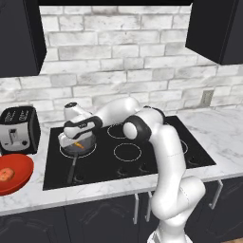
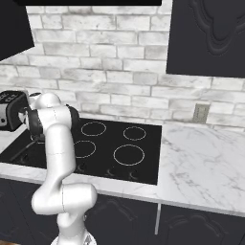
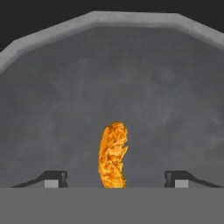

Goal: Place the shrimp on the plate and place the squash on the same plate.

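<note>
The shrimp (image 3: 113, 155), a thin curved orange sliver, lies on the floor of a dark grey pan (image 3: 109, 18). My gripper (image 3: 116, 179) is open, with one fingertip on each side of the shrimp and a wide gap to it on both sides. In the left base view the gripper (image 1: 76, 141) reaches down into the pan (image 1: 63, 151) on the front-left burner, right over the shrimp (image 1: 79, 146). The squash (image 1: 5, 174), a red-orange lump, rests on a bright red dish (image 1: 21, 166) at the far left of the counter. The plate is that red dish.
A silver toaster (image 1: 19, 130) stands behind the red dish, against the brick wall. The pan's handle (image 1: 71, 172) points toward the counter's front edge. The black cooktop (image 1: 142, 152) has several burners. Marble counter (image 2: 201, 158) stretches to the right.
</note>
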